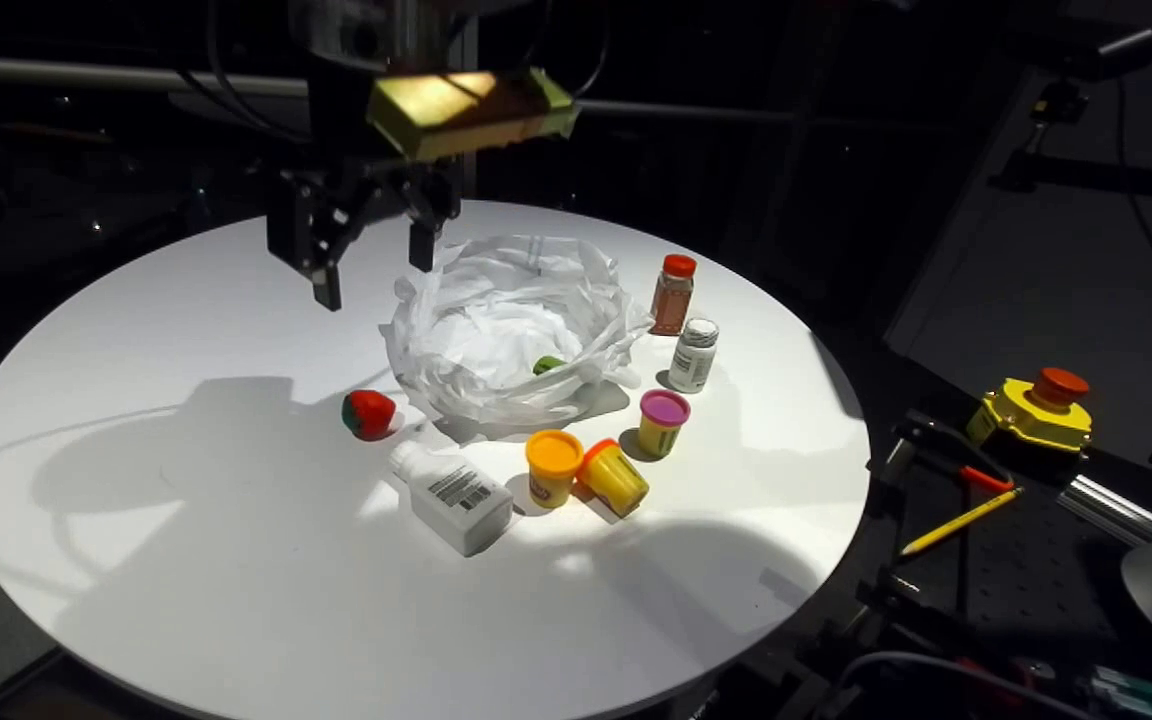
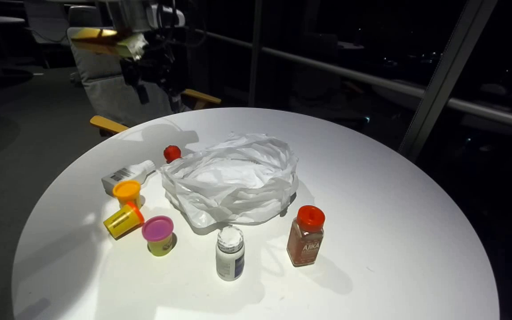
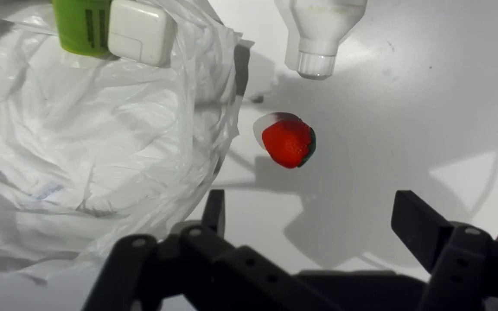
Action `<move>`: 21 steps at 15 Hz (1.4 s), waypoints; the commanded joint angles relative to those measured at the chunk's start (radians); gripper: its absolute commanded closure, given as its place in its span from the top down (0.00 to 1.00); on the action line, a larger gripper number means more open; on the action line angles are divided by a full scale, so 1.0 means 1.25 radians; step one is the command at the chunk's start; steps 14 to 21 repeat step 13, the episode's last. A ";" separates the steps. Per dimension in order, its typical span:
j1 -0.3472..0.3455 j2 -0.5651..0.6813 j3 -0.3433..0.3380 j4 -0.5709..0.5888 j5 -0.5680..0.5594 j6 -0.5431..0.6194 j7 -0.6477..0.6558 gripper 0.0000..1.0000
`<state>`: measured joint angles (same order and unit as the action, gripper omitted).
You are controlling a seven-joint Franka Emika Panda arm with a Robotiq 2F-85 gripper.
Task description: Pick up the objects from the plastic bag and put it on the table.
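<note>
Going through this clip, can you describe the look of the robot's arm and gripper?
The gripper is black, with jointed linkages, pale round pins and blocky fingertips. Above it sits a gold-toned, box-shaped block with a yellow-green end. The visible wrist of the arm is grey and rounded; dark cables loop beside it.

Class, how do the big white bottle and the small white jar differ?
Pose: the big white bottle lies on its side; the small white jar stands upright. Shape: the bottle is boxy; the jar is round. Both are white, printed and on the table outside the plastic bag.
</note>
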<state>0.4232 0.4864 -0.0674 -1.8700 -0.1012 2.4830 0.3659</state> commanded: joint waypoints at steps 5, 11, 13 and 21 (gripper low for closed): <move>-0.016 -0.241 0.100 -0.031 -0.070 -0.245 0.052 1.00; -0.041 -0.257 0.143 -0.029 -0.053 -0.249 0.042 1.00; -0.045 -0.257 0.143 -0.035 -0.053 -0.249 0.040 1.00; -0.045 -0.257 0.143 -0.035 -0.053 -0.249 0.040 1.00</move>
